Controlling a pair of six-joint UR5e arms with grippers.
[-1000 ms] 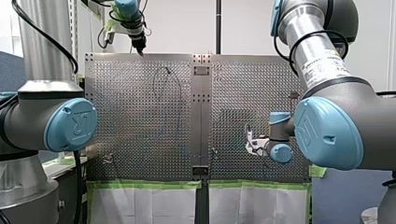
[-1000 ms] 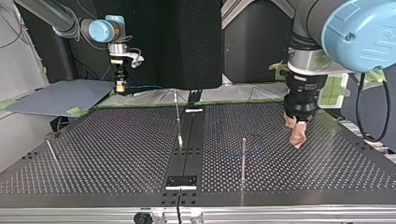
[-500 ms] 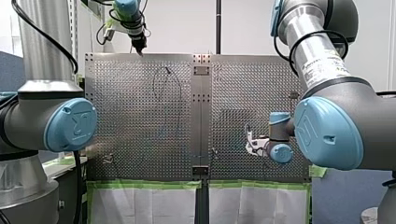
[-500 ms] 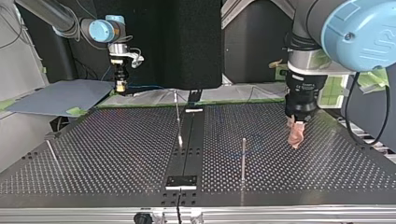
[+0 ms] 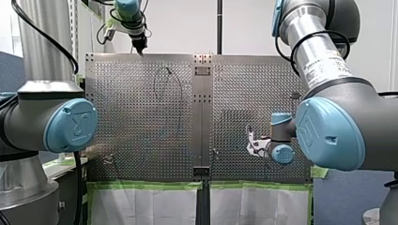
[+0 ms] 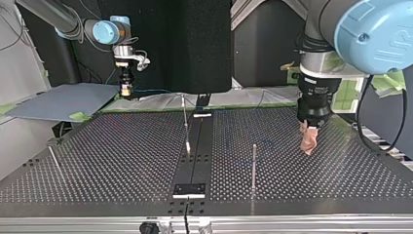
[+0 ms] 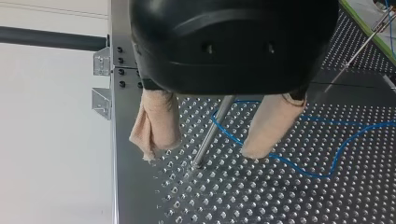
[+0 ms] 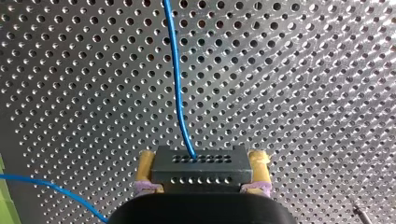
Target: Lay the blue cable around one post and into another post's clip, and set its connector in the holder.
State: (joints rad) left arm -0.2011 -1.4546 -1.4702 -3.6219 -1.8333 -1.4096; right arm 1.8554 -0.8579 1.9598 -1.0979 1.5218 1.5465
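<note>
The perforated table (image 6: 122, 161) is a bright metal sheet drilled in even rows of small round holes, with a darker smooth strip down its middle.

My left gripper (image 7: 201, 151) hangs just above the table with its jaws wide apart and nothing clamped. Its 2 beige pads (image 7: 156, 121) look soft and wrinkled, like wrapped cloth or foam. A thin round steel post (image 7: 212, 130) stands in the gap between them, touching neither.

My right gripper (image 8: 202, 161), held up near the table's edge at the top view's left, is closed on the connector (image 8: 201, 177). It is a black, matt, rectangular block with 2 rows of small holes, pinched at both ends by yellowish pads.

The blue cable (image 7: 322, 175) is thin, smooth and limp. It leaves the connector's face and, in the left wrist view, lies in loose curves on the table, passing close by the foot of the post.

By my judgement the task is at an early stage. The connector is grasped but not in any holder. The cable lies slack beside 1 post, not drawn snug around it. I cannot see it seated in any clip. Routing, clipping and seating all remain.
</note>
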